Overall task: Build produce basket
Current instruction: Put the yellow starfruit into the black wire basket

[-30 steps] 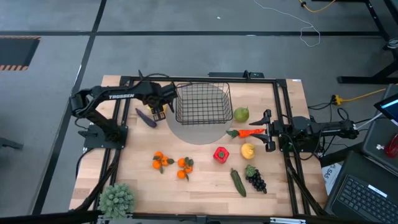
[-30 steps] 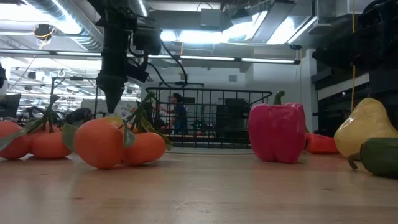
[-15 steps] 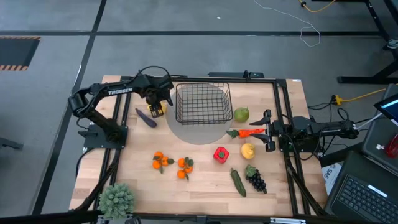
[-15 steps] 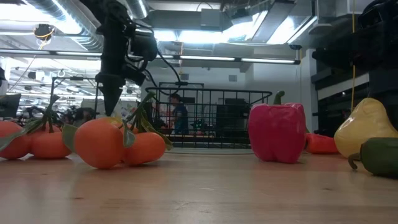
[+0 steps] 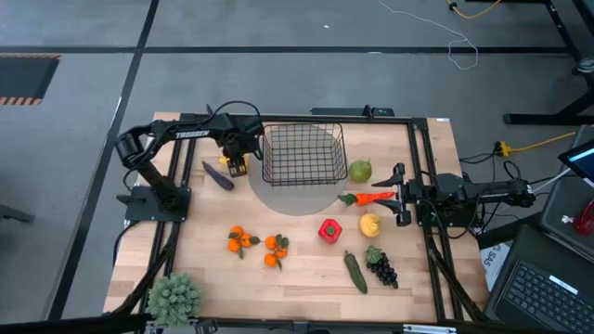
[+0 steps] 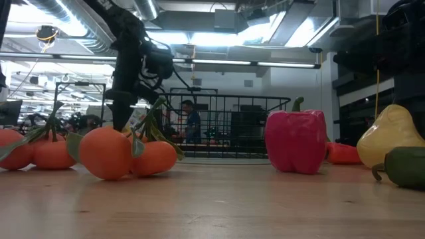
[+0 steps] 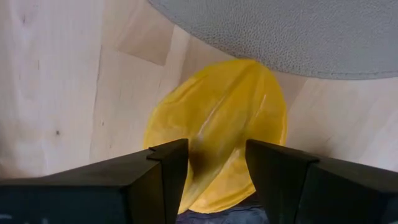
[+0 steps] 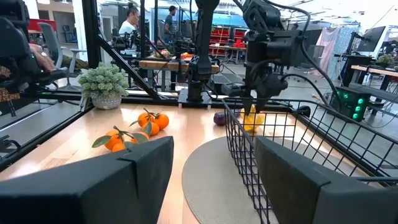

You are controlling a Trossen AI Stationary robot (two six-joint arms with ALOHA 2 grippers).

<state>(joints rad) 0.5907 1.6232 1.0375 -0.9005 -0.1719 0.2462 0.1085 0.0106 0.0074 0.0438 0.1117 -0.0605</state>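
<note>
My matt black fingers [image 7: 155, 180] framed a smooth, waxy yellow starfruit [image 7: 217, 124] on pale wood table [image 7: 74, 74], beside pebbled grey mat [image 7: 280, 31].

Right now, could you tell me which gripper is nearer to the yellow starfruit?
Left. The left gripper is directly over the starfruit, fingers open around it; the right gripper waits beyond the basket, by the carrot.

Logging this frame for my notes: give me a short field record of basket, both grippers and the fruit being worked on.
basket: empty, on grey mat
left gripper: over starfruit, fingers open either side, beside basket
right gripper: open, waiting near carrot
produce in basket: none
still on table: oranges, red pepper, green apple
</note>
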